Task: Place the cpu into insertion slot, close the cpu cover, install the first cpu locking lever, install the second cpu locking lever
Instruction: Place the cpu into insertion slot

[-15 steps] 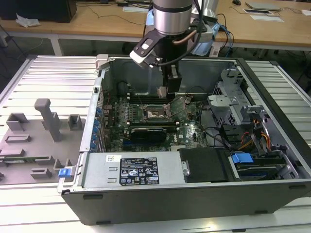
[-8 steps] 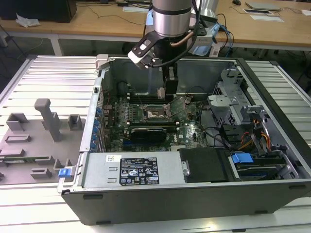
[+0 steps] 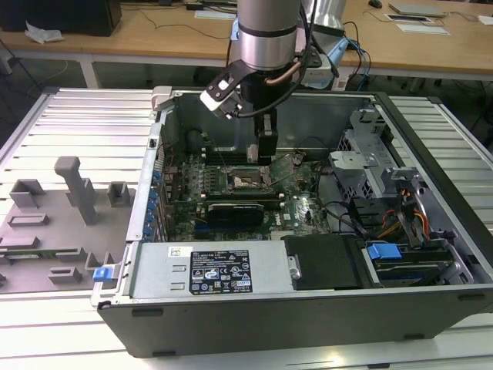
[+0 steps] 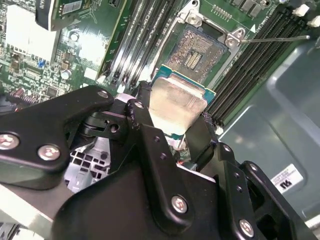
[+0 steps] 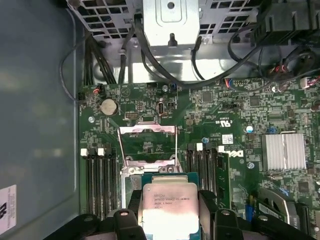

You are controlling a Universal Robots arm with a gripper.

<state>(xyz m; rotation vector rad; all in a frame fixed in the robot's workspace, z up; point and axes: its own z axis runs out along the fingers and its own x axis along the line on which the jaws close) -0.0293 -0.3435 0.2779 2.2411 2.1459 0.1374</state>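
gripper (image 4: 172, 120) clamped on the cpu (image 4: 177, 100), one finger on each opposite edge, silver top up in both wrist views. cpu hangs over one edge of the slot (image 4: 197, 52), not seated; the pin field is bare in the second wrist view. cover (image 5: 147, 131) is flipped open, green board showing through its window. exterior view: arm reaches down into the open case (image 3: 339, 116), gripper just above the board (image 3: 300, 208).
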